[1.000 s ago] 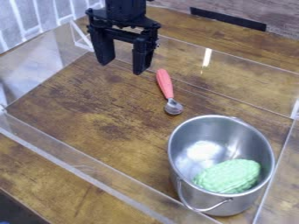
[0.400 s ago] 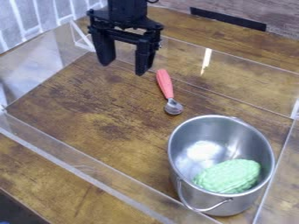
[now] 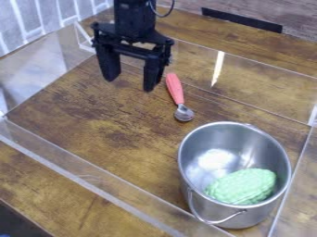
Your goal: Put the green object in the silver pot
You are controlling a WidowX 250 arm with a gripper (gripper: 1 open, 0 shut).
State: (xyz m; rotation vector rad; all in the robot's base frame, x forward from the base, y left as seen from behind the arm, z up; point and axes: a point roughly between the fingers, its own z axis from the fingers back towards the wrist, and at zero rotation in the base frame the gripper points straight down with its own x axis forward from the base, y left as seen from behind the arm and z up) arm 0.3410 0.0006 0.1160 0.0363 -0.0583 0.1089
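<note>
While pincer [image 3: 132, 81] gapes, green object [image 3: 240, 186] in pot [image 3: 233, 172]

single camera, high above table, facing down aslant, whole workspace

shiny smooth metal on the silver pot [image 3: 207, 154], bumpy matt light green surface on the oval lump [image 3: 243, 187], brown grained wood on the tabletop [image 3: 106, 130], glossy metal on the bowl of the red-handled spoon [image 3: 183, 114]

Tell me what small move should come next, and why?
Probably moving the open gripper forward and down toward the red-handled spoon: the green object already lies inside the silver pot, and the gripper hangs well away from both.
</note>
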